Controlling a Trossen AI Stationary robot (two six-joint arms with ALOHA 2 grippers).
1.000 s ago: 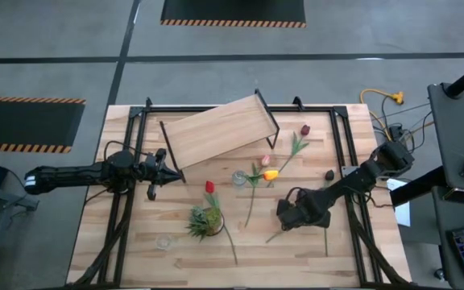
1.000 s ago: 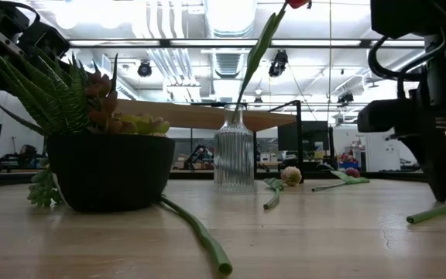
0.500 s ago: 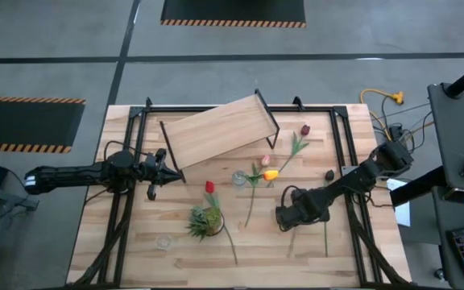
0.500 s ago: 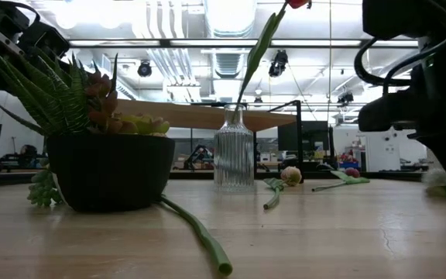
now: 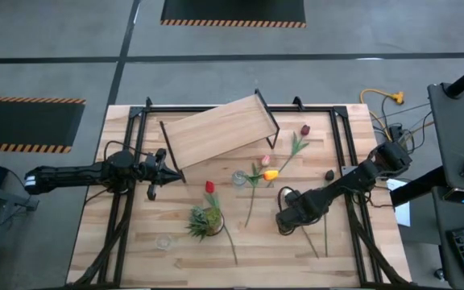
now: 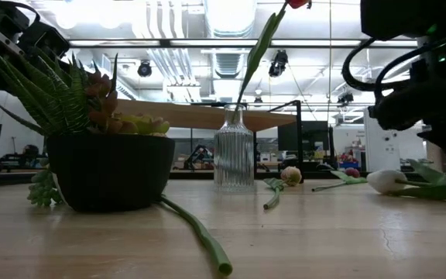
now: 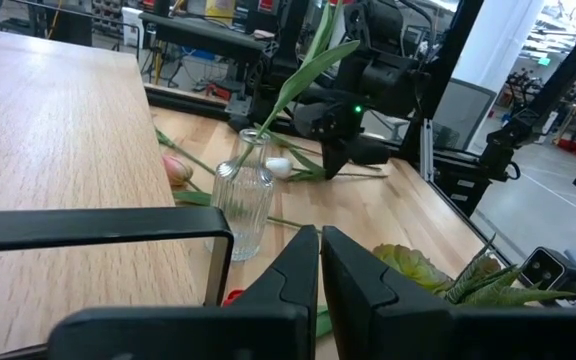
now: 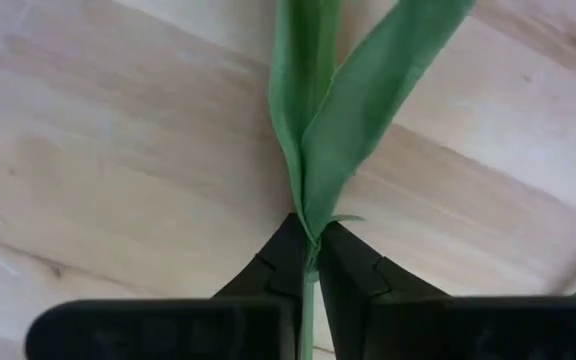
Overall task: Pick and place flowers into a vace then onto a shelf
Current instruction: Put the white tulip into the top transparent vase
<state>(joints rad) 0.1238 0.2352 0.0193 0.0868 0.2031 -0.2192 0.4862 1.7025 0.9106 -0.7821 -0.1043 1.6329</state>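
Flower (image 8: 313, 110) in the right gripper (image 8: 306, 262): thin green stalk with two long leaves, pinched between the closed fingertips just below where the leaves split. Its white head (image 6: 385, 181) shows in the low view, lying close to the tabletop (image 5: 184, 256) on the right side of the table. Judged light, limp and easily bruised; the stalk looks smooth, so it could slide or swivel in the pinch. Holding near the leaf joint seems sensible, since the leaves may stop it slipping through, but the long free ends will likely droop and swing when lifted.

Other flowers lie flat mid-table: a pink one (image 5: 265, 160) just beside the vase (image 5: 238, 178), a dark maroon one (image 5: 304, 130) nearer the shelf (image 5: 216, 131). An orange-yellow flower (image 6: 296, 4) already stands in the ribbed glass vase, leaning. Glass judged fragile and easy to tip; stalks need to go in from above.

Potted spiky plant (image 5: 204, 220) sits near the front edge, a red head (image 5: 209, 187) beside it.

Left gripper (image 5: 170, 171) waits with fingers together, by the shelf's near corner, holding nothing.
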